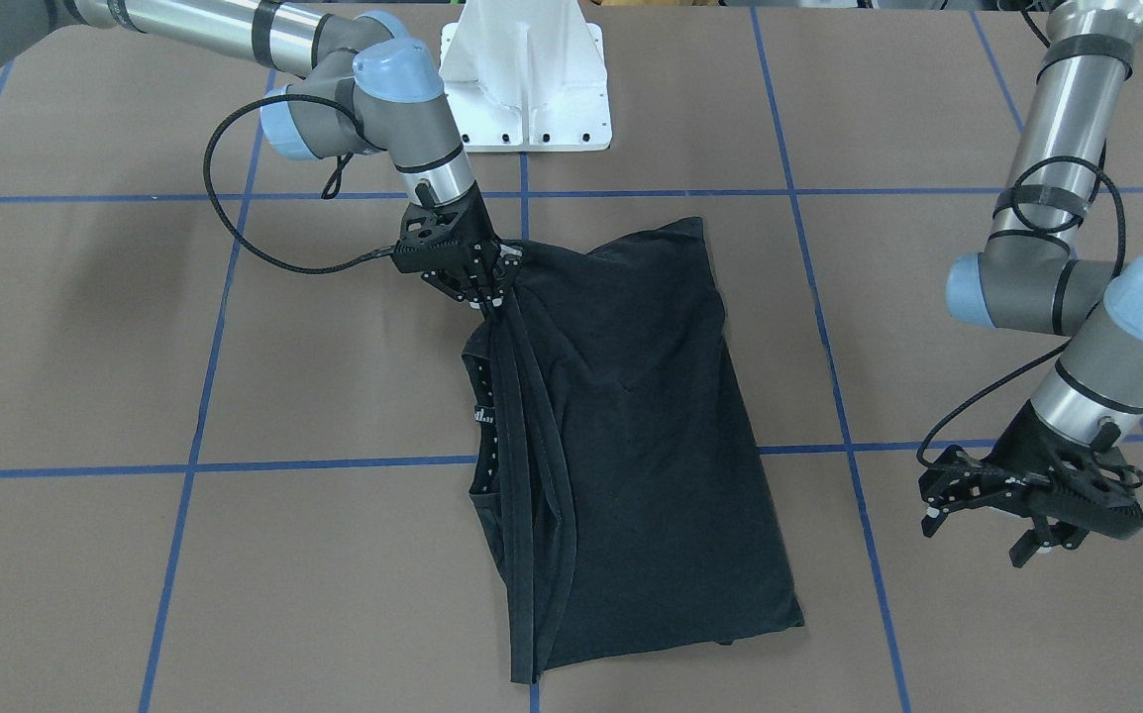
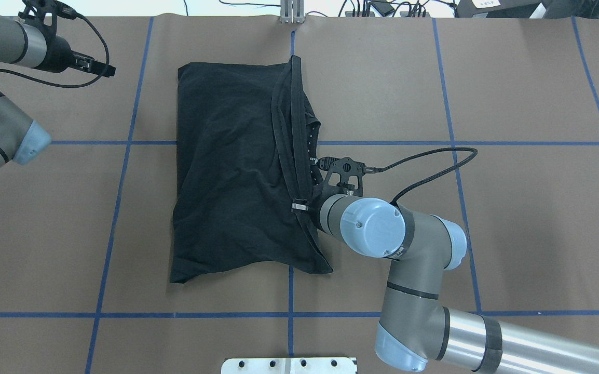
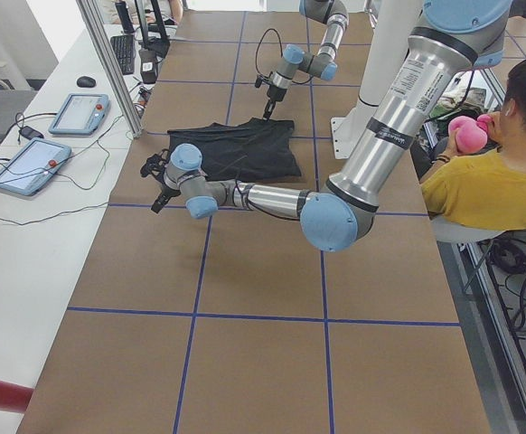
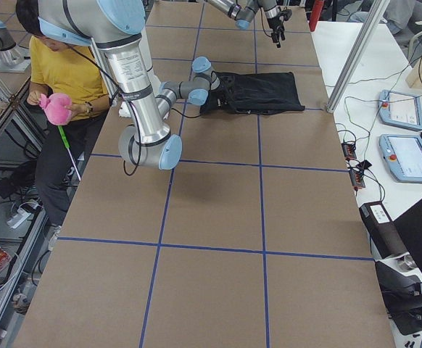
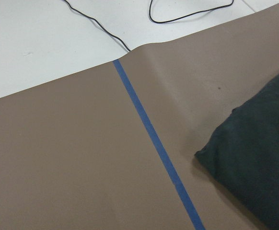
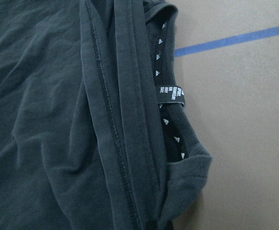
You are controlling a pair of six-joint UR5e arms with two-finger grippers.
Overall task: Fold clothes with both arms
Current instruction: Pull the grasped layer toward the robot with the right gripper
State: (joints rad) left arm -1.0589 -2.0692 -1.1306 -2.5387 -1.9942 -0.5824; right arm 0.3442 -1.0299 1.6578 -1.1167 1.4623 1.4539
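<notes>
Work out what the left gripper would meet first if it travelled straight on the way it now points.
Probably the brown table cover, near the blue tape line and just short of the T-shirt. The left gripper tilts downward, but depth is unclear.

Black T-shirt [image 1: 651, 416] (white-triangled collar [image 6: 170, 129])

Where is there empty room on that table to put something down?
Freest: the table's far right squares, past the right arm. Also the strip between T-shirt and white pedestal. Crowded: the middle, where that arm's jaws pinch the T-shirt, and beneath the left arm.
</notes>
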